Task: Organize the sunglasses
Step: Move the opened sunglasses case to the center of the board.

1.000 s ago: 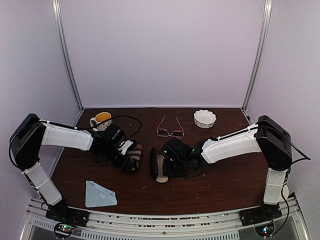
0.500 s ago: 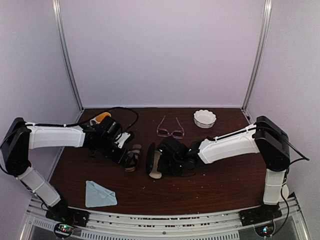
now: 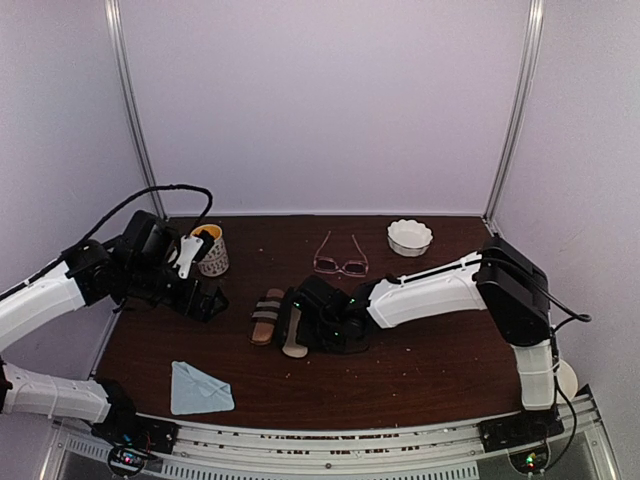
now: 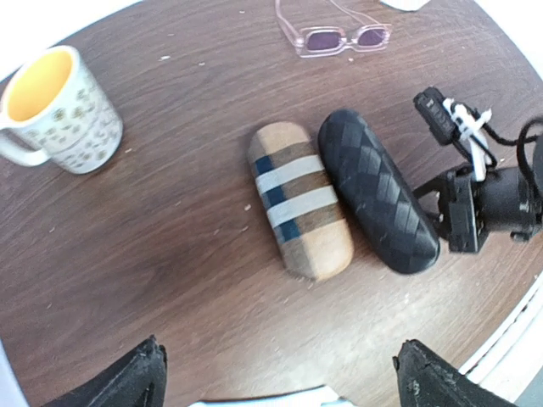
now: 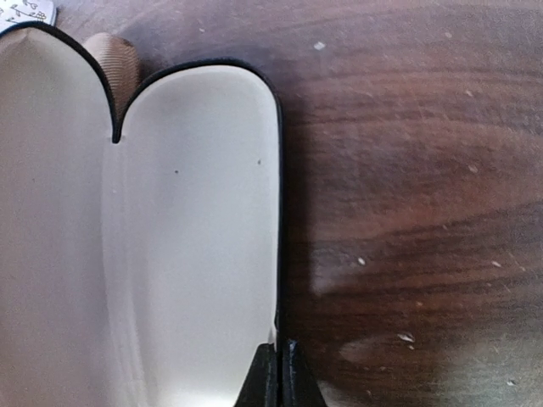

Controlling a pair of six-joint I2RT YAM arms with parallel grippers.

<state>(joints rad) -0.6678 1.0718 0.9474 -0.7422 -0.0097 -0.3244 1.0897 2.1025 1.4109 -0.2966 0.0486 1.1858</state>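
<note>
The pink-framed sunglasses (image 3: 340, 264) lie unfolded at the back centre of the table and also show in the left wrist view (image 4: 339, 36). The dark sunglasses are not in view. The tan striped case (image 3: 267, 316) lies closed beside the black case (image 3: 292, 326). The black case stands open and its cream lining (image 5: 195, 237) is empty. My right gripper (image 3: 308, 328) is shut on the rim of the black case (image 5: 278, 254). My left gripper (image 3: 207, 299) is open and empty. It hangs above the table to the left of the tan case (image 4: 299, 199).
A yellow-lined patterned mug (image 3: 210, 250) stands at the back left, close to my left arm. A white fluted bowl (image 3: 410, 237) sits at the back right. A folded light-blue cloth (image 3: 200, 388) lies at the front left.
My left gripper let go of the tan case, then lifted and pulled back to the left. My right gripper slid the open black case left until it lay beside the tan case.
</note>
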